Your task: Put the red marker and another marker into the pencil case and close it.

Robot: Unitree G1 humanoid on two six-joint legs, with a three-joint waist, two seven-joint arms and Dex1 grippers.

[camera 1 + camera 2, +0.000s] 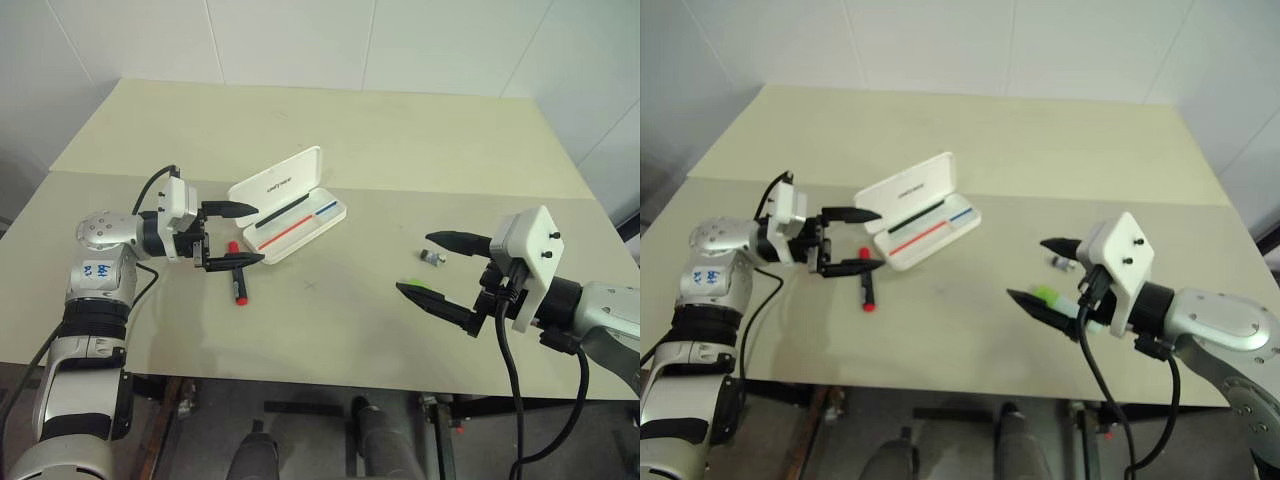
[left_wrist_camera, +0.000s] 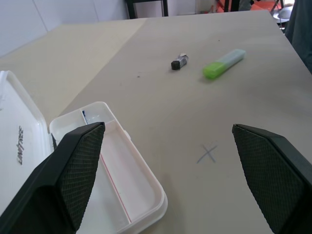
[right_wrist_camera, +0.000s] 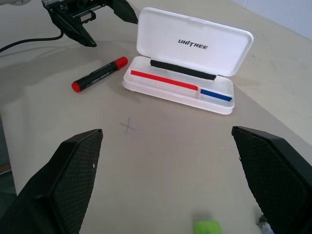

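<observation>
The white pencil case (image 1: 276, 186) lies open on the table, its lid raised at the back, with a red and blue stripe and a black strip inside. The red marker (image 1: 238, 281) lies on the table just left of the case. My left gripper (image 1: 258, 234) is open, pointing right, hovering over the marker's upper end beside the case. The green-capped marker (image 2: 224, 63) lies to the right, partly under my right gripper (image 1: 413, 262). That gripper is open and holds nothing.
A small grey metallic piece (image 1: 432, 258) lies close to the green marker. A faint pencilled cross (image 1: 312, 284) marks the table between the case and the right gripper. The table's front edge (image 1: 300, 372) runs close below both arms.
</observation>
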